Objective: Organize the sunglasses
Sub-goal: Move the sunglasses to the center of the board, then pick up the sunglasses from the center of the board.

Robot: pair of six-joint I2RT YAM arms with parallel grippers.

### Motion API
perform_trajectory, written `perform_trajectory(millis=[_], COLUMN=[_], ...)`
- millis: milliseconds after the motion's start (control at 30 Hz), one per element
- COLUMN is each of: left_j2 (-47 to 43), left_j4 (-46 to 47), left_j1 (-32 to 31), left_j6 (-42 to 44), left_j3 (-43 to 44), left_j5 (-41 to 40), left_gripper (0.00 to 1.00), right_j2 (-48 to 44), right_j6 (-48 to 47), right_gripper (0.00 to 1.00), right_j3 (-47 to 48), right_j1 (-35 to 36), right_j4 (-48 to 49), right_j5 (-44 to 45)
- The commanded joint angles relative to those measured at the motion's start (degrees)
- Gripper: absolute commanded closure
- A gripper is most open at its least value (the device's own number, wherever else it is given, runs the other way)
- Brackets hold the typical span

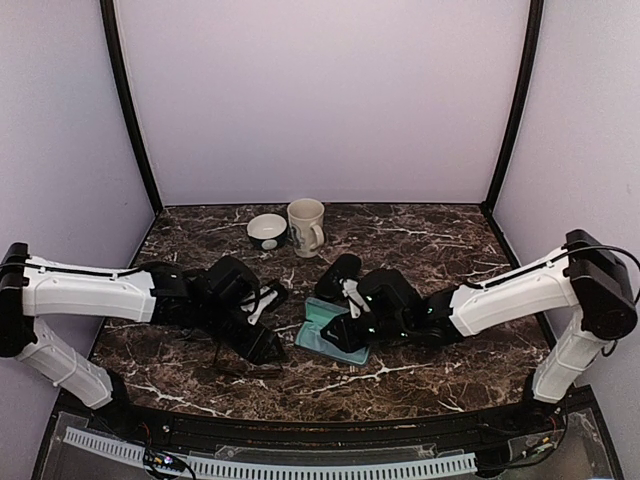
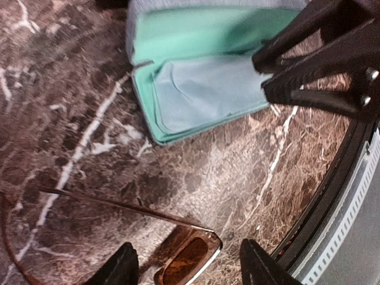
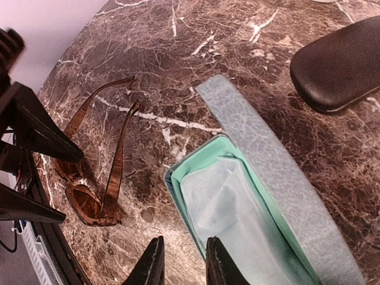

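Note:
A brownish pair of sunglasses point(image 3: 89, 202) lies unfolded on the marble table point(image 1: 420, 250), near its front edge. My left gripper point(image 2: 190, 270) is open and low over it. One amber lens point(image 2: 187, 264) lies between the fingers, with a gap on each side. Just to the right lies an open grey-blue case point(image 3: 237, 208) with a teal lining and a pale cloth inside. My right gripper point(image 3: 184, 270) is at the case's near long side, open only narrowly, with bare marble between the tips. Its right fingertip point(image 3: 219, 267) sits at the case's rim.
A closed black oblong case point(image 1: 338, 272) lies just behind the open case. A bowl point(image 1: 267, 230) and a cream mug point(image 1: 306, 226) stand at the back. The table's front rail point(image 2: 350, 208) runs close to the left gripper. The two grippers are near each other.

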Motion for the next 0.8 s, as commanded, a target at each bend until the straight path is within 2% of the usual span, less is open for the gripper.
perform_trajectory(millis=[0, 300, 533, 767], left_j2=[-7.0, -16.9, -16.8, -16.7], left_j4=[-3.4, -5.7, -4.6, -2.3], left_j1=[1.4, 13.0, 15.1, 15.7], left_j6=[-2.2, -6.5, -7.3, -7.5], left_j3=[-0.8, -9.6, -12.6, -13.6], left_j5=[-11.3, -12.4, -11.5, -10.7], left_gripper=[0.40, 0.40, 0.36, 0.34], right_j2=[3.6, 13.8, 20.9, 25.1], right_j6=[2.3, 3.2, 2.3, 2.2], right_gripper=[0.74, 0.69, 0.65, 0.65], right_j3=[5.1, 19.6, 29.7, 35.3], right_j1=[1.2, 3.9, 5.3, 6.0], right_j4=[1.4, -7.0, -15.3, -21.4], right_j5=[-3.4, -6.7, -8.3, -7.1])
